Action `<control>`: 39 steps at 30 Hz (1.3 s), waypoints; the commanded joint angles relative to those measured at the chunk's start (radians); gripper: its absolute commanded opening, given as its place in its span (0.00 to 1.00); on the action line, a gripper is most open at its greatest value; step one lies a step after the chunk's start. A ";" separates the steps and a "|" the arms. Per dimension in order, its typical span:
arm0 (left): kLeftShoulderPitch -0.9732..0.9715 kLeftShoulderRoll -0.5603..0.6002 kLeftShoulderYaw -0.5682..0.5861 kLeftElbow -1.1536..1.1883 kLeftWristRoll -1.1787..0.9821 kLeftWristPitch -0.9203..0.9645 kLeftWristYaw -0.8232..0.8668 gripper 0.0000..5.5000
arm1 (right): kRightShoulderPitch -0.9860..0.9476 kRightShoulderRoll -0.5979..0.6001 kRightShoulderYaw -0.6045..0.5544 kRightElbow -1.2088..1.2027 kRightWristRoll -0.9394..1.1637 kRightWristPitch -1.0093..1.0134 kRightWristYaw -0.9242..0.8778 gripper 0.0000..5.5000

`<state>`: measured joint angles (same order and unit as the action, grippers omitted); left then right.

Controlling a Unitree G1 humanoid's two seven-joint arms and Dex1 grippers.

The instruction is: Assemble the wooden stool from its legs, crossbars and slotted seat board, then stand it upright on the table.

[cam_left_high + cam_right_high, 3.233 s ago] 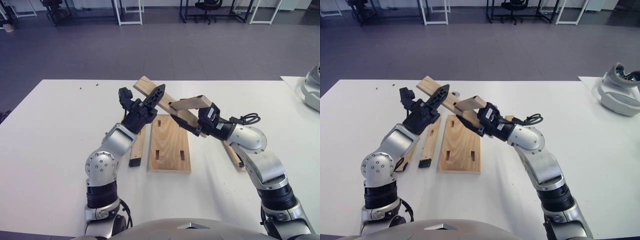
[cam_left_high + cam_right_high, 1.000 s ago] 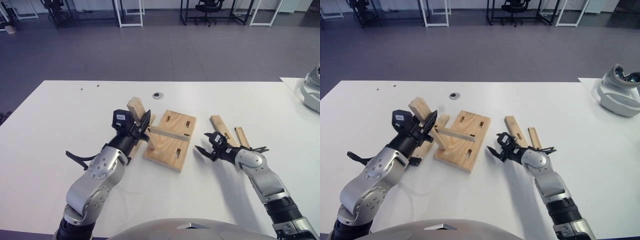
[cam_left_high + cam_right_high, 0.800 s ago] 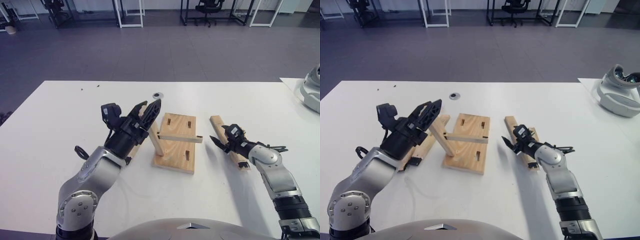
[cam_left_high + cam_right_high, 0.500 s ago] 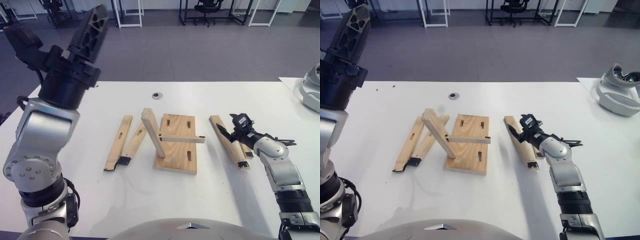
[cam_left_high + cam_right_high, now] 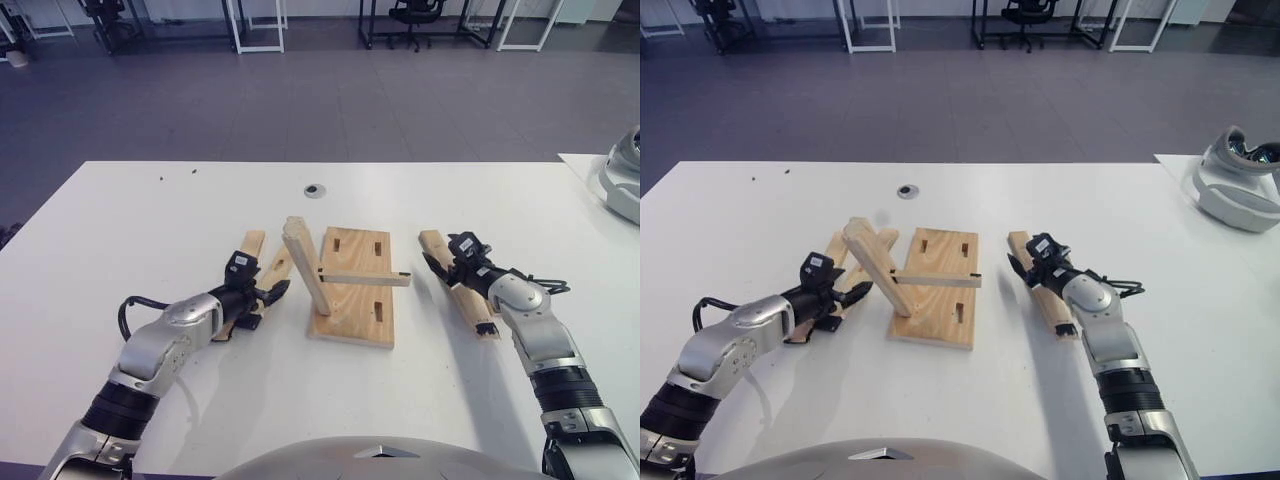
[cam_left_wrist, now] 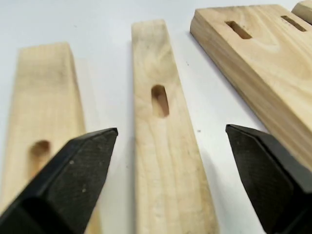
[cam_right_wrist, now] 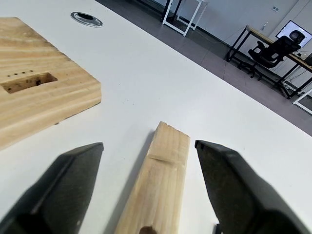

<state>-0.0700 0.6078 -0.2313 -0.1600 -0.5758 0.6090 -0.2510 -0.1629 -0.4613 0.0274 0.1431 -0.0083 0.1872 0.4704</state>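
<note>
The slotted seat board (image 5: 357, 300) lies flat mid-table. One leg (image 5: 303, 262) stands tilted in it, and a crossbar (image 5: 366, 278) runs from that leg across the board. Two loose legs (image 5: 251, 247) lie to the board's left. My left gripper (image 5: 272, 292) is open low over them; in the left wrist view its fingers (image 6: 68, 180) straddle a slotted leg (image 6: 163, 146). Right of the board, my right gripper (image 5: 430, 262) is open just above another leg (image 5: 434, 243), whose end lies between the jaws (image 7: 161, 180).
A round grommet hole (image 5: 316, 190) sits behind the board. A white headset (image 5: 1237, 190) rests on the neighbouring table at far right. A second short wooden piece (image 5: 489, 323) lies under my right forearm. Bare white tabletop (image 5: 150, 230) surrounds the parts.
My left arm has come down from high in the air to the two loose legs on the table. My right gripper has come down from above the board to its leg. The leg with its crossbar, earlier held above the board, now stands in it.
</note>
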 commanded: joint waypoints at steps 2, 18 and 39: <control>-0.008 -0.009 -0.047 -0.004 0.118 0.051 -0.033 0.64 | -0.027 0.000 0.014 0.010 -0.010 -0.006 0.005 0.64; -0.358 -0.200 0.179 -0.062 0.152 -0.178 -0.177 0.38 | -0.555 0.224 -0.262 -0.006 0.692 0.410 0.110 0.64; -0.446 -0.205 0.095 0.088 0.388 -0.554 -0.418 0.38 | -0.641 0.384 -0.405 -0.006 1.047 0.582 -0.176 0.19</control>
<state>-0.4866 0.4051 -0.1270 -0.0756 -0.1949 0.0573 -0.6565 -0.8155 -0.0687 -0.3839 0.1474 1.0566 0.7820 0.3089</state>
